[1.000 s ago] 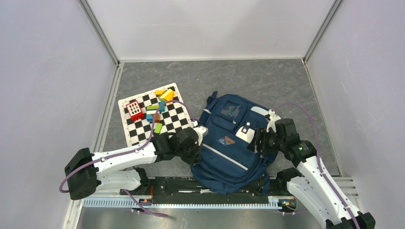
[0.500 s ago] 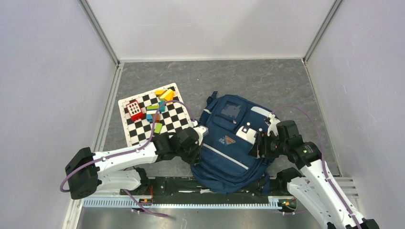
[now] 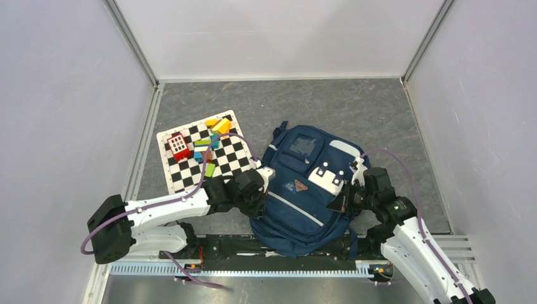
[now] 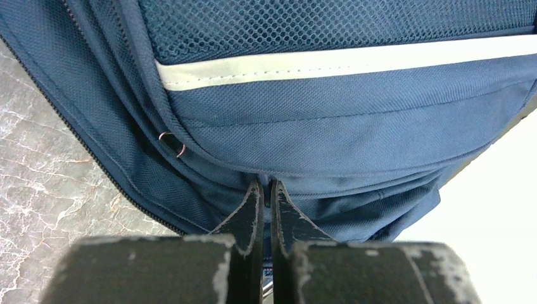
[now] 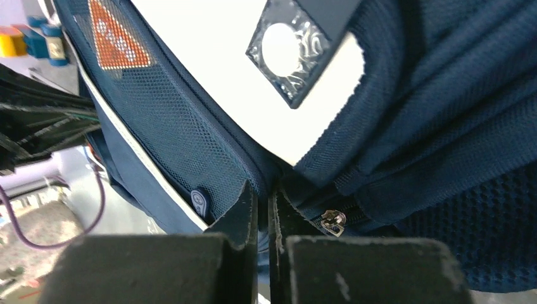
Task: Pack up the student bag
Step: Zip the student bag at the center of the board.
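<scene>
A checkered mat [image 3: 183, 174] scattered with coloured toy blocks [image 3: 212, 136] lies on the grey counter [image 3: 354, 114], beyond the left fingers [image 3: 266, 180] and off to their left, not touching them. The left fingers are clenched on a fold of fabric at the left edge of the navy backpack [image 3: 297, 209]; in the wrist view their tips meet at a seam, with a grey stripe [image 4: 342, 63] just past them. The backpack lies front-up on the counter, filling the space between the two sets of fingers. Its orange triangular logo [image 3: 303, 185] sits between them, and its white patch [image 3: 327, 179] is just beside the right fingers [image 3: 342, 196]. The right fingers are clenched on fabric at the backpack's right side, a metal zip pull [image 5: 332, 221] just to their right.
</scene>
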